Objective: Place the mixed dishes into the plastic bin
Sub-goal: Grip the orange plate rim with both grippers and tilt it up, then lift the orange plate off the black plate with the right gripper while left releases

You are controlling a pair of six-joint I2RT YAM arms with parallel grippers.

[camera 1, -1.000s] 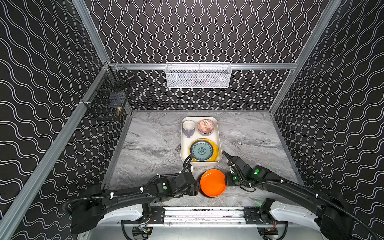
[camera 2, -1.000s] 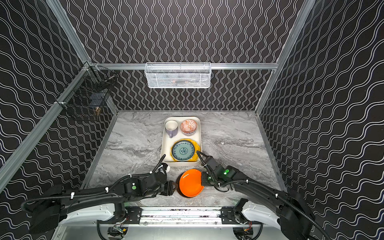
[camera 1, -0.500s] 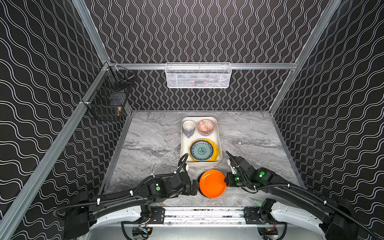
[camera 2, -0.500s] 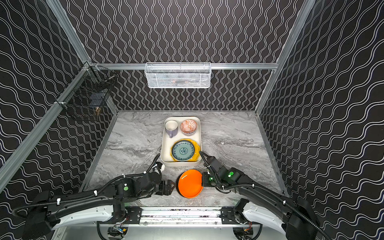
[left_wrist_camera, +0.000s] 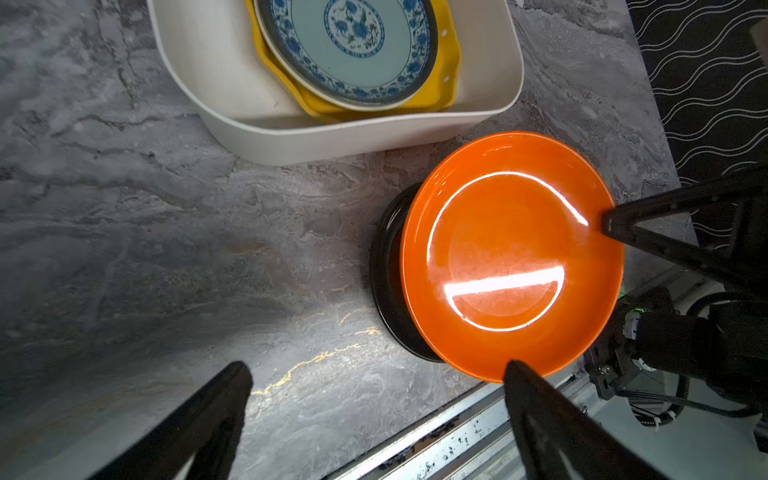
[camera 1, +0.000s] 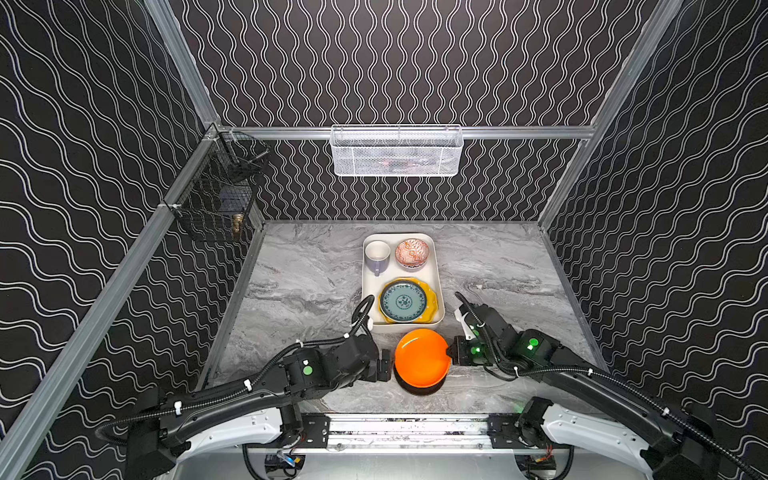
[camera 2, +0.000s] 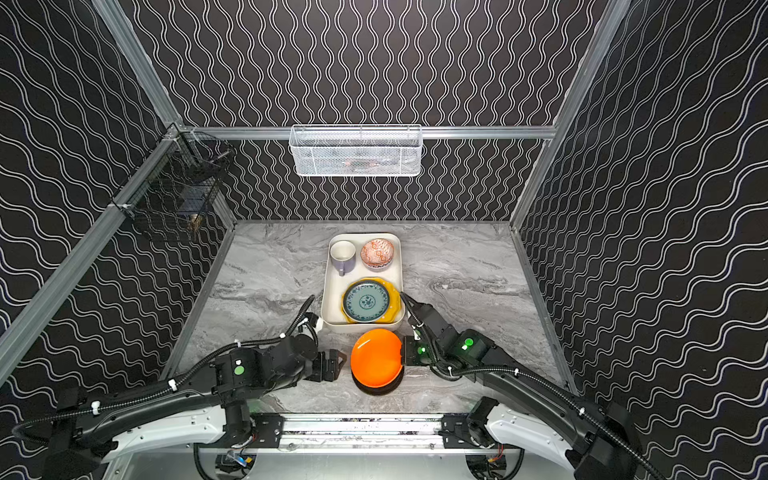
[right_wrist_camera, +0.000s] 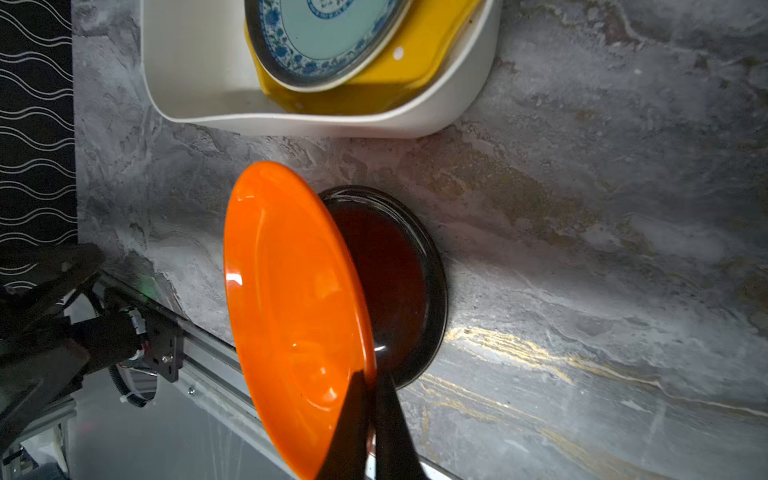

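Right hand (right_wrist_camera: 370,378) pinches glossy round orange plate (right_wrist_camera: 291,299) above round black plate (right_wrist_camera: 399,266).

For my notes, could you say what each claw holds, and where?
The right claw pinches the orange plate by its rim; the left claw is empty.

Count: 4 plates in view (yellow scalloped plate (left_wrist_camera: 449,79), teal plate (camera 1: 403,300), orange plate (camera 1: 422,357), black plate (right_wrist_camera: 395,270)), plus 1 mug (camera 1: 377,254), 1 patterned bowl (camera 1: 411,252), 1 cream bin (camera 1: 370,301), 2 wire baskets: white mesh basket (camera 1: 397,151), black basket (camera 1: 216,203).
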